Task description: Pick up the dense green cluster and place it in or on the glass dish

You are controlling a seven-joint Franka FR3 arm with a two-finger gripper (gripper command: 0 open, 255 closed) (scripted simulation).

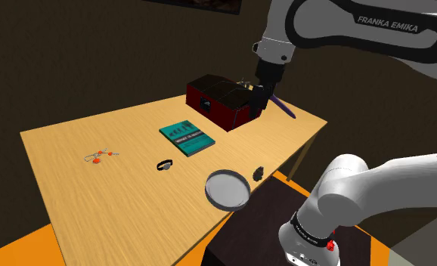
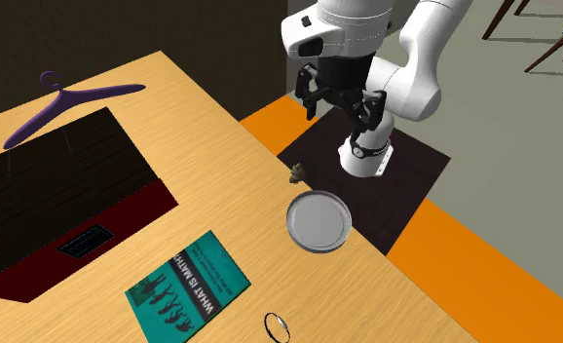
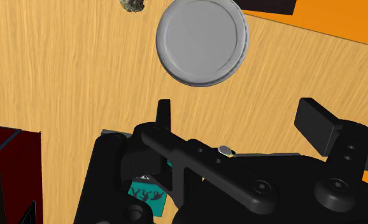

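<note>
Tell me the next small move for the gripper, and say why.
Probably swing the open gripper over the small olive-grey cluster and start lowering. The gripper hangs high above the table, holding nothing, while the cluster lies beside the round grey dish, near the table's edge and well off the fingers' line in the wrist view.

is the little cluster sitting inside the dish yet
No, the cluster lies on the bare tabletop beside the dish, clear of its rim.
</note>
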